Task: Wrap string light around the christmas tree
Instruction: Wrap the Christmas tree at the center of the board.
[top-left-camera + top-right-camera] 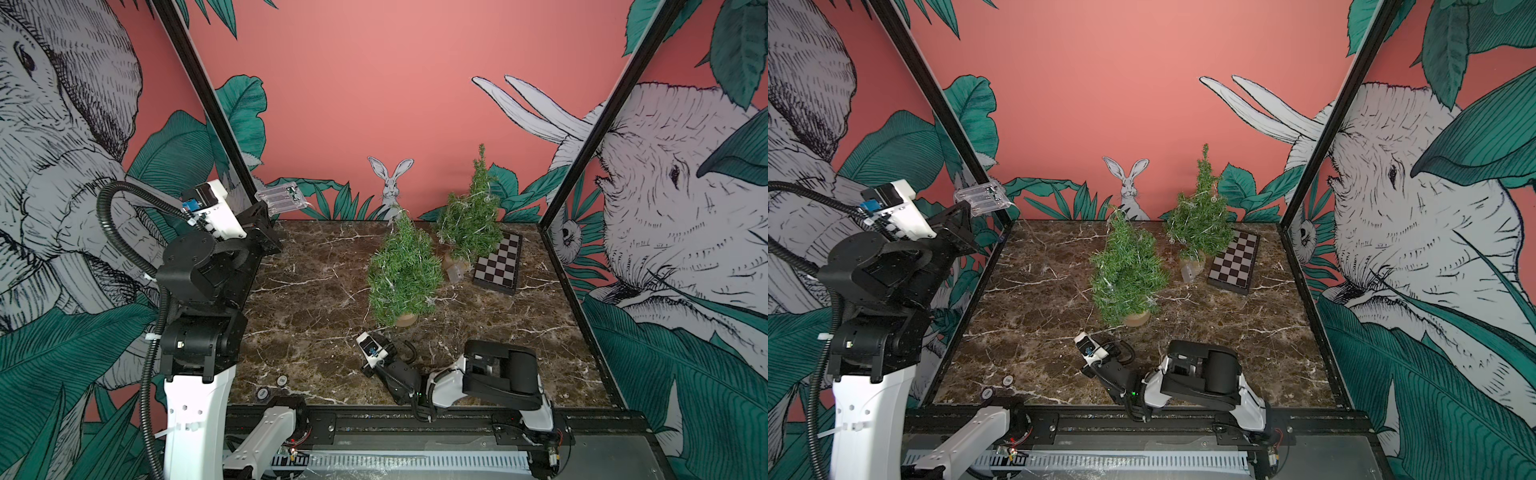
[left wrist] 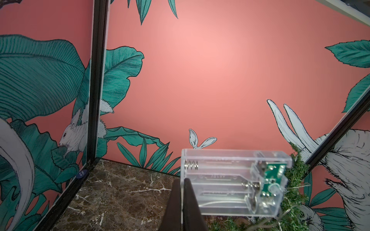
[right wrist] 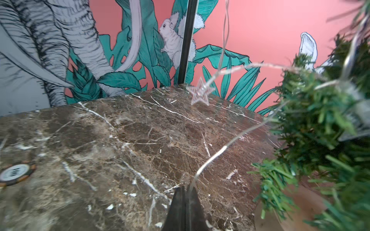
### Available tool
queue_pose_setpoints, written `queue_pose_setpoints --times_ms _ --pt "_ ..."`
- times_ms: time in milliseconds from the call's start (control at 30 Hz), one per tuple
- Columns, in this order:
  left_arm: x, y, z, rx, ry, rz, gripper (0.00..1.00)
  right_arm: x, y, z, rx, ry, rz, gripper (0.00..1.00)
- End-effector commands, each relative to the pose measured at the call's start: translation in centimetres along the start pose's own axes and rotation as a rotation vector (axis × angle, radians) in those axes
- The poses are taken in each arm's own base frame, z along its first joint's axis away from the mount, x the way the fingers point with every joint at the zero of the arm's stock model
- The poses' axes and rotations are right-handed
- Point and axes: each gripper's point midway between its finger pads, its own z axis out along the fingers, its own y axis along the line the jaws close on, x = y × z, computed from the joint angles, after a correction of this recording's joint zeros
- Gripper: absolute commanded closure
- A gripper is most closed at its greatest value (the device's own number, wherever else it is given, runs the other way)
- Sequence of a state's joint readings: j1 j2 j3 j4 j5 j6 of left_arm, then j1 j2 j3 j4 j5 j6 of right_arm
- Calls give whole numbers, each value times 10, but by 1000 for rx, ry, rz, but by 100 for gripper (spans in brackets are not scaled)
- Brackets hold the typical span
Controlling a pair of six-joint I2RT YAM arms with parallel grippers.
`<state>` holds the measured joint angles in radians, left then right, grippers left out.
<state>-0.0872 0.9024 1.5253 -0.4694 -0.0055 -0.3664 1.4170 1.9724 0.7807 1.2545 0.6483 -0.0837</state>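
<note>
Two small green Christmas trees stand on the marble table [image 1: 316, 291]. The near tree [image 1: 401, 270] [image 1: 1127, 270] has the thin silver string light [image 3: 212, 158] draped loosely over it, with a clear star [image 3: 200, 94] hanging from the wire. The far tree [image 1: 471, 216] has lights wound round it. My right gripper [image 3: 185, 188] is low beside the near tree's wooden base [image 3: 296, 210], shut on the wire. In both top views its wrist camera [image 1: 370, 348] hides the fingers. My left gripper [image 2: 182, 181] is raised high at the back left, shut on the edge of the clear battery box [image 2: 234, 184] [image 1: 283, 198].
A folded chessboard [image 1: 498, 262] lies right of the far tree, with a small clear box [image 1: 455, 272] at that tree's foot. Two poker chips [image 1: 282, 380] lie near the front edge. Black frame posts and printed walls close in three sides.
</note>
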Motion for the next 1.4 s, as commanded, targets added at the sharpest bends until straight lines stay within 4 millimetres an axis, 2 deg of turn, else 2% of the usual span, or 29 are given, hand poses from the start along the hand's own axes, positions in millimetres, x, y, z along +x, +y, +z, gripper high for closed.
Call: queue_pose_setpoints --times_ms 0,200,333,433,533,633,767,900,1000,1167,1367 --pt "-7 1 0 -6 -35 -13 100 -33 -5 -19 7 -13 -27 100" --pt "-8 6 0 -33 -41 -14 100 -77 -16 -61 13 -25 -120 100" --pt "-9 6 3 -38 -43 -16 100 -120 -22 -87 22 -80 -189 100" --pt "-15 4 4 -35 -49 2 100 -141 -28 -104 2 -92 -223 100" --pt "-27 5 -2 -60 -74 25 100 -153 -39 -120 -14 -93 -260 100" --pt "-40 6 -9 -75 -111 44 100 -157 -57 -136 -15 -69 -317 100" --pt "-50 1 -16 -62 -132 36 100 -161 -99 -154 72 -19 -365 100" --pt "-54 -4 -17 -35 -147 11 100 -155 -134 -163 171 33 -451 100" --pt "-53 -6 -15 -24 -141 0 100 -151 -159 -164 215 91 -473 100" --pt "-43 -4 -9 -21 -114 -6 100 -142 -201 -159 225 170 -388 100" --pt "-34 -1 -6 -27 -92 7 100 -134 -236 -142 253 308 -418 100"
